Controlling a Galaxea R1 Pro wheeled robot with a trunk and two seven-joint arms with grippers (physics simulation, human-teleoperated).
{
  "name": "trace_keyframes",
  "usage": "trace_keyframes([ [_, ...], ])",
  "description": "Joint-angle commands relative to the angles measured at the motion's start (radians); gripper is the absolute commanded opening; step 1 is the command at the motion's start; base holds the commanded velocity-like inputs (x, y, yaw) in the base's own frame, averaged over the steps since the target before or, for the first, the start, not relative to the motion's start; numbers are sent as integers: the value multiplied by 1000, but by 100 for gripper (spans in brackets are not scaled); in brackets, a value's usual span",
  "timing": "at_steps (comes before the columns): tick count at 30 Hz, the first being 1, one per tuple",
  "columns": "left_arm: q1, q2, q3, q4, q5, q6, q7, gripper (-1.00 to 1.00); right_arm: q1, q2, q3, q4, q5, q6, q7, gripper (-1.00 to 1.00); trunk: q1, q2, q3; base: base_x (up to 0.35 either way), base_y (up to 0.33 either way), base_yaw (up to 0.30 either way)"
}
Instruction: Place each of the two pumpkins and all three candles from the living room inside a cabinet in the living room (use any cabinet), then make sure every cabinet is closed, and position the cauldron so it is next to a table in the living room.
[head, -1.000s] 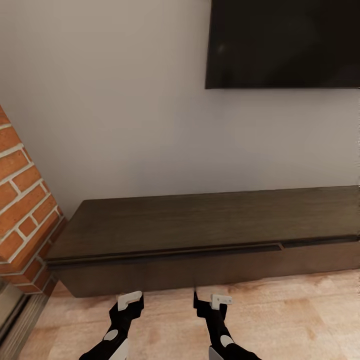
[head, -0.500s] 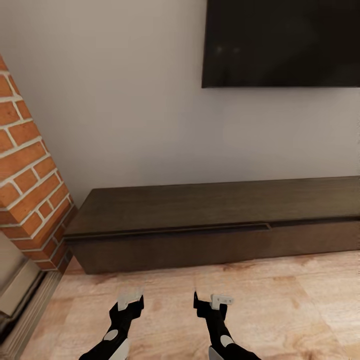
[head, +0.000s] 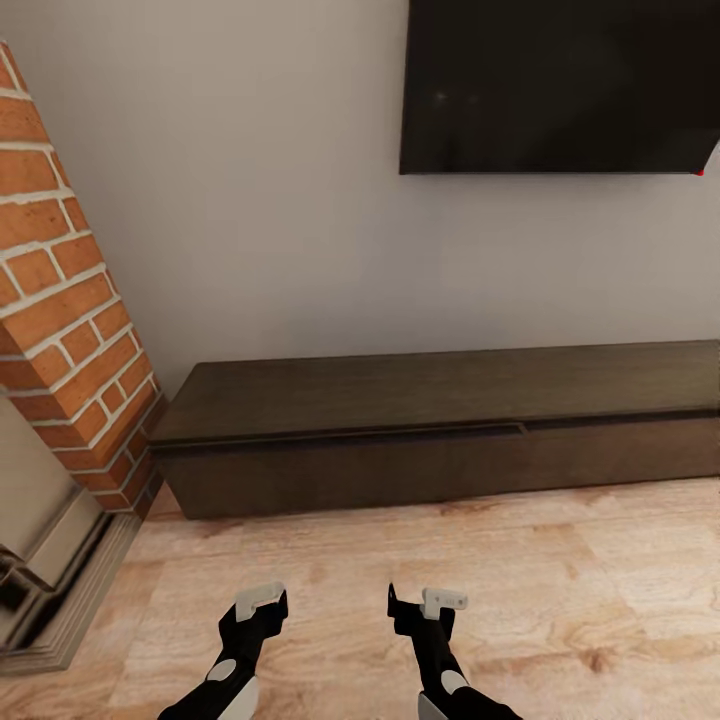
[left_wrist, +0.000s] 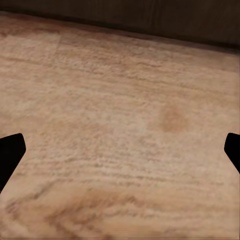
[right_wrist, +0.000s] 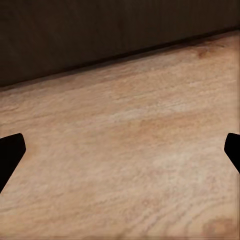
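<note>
The long, low dark-brown cabinet (head: 400, 440) stands against the white wall across the head view, and its flat fronts look closed. Its dark base also shows in the left wrist view (left_wrist: 160, 17) and the right wrist view (right_wrist: 100, 35). My left gripper (head: 258, 608) and right gripper (head: 420, 605) hang over the wooden floor in front of the cabinet, apart from it. Both are open with nothing between the fingers, seen too in the wrist views (left_wrist: 120, 152) (right_wrist: 120, 152). The pumpkins, candles, cauldron and table are out of view.
A red brick fireplace column (head: 70, 330) with a stone hearth step (head: 50, 590) stands at the left, close to the cabinet's end. A black wall-mounted TV (head: 560, 85) hangs above the cabinet. Light wooden floor (head: 560, 600) stretches to the right.
The whole view has shifted: the camera has backed away, so the cabinet looks farther off and more floor and brick column show. Both grippers hold the same pose.
</note>
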Motion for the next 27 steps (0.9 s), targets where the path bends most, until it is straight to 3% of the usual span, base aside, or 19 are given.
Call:
trace_keyframes([
  [1,-1,0,-8,0,4,-4,7,100,-1,0,9,0,-3,-2,-8,100,0,0,-1,-29,0,0],
  [8,-1,0,-8,0,6,-4,7,100,-1,-1,9,0,-3,-2,-8,100,0,0,-1,-7,0,0],
  [24,-1,0,-6,0,11,5,7,100,-1,-5,6,-7,-7,10,-6,100,-8,3,61,0,0,0],
  [27,-1,0,-7,0,11,5,7,100,-1,-6,6,-6,-7,40,-7,100,-9,4,73,0,0,0],
])
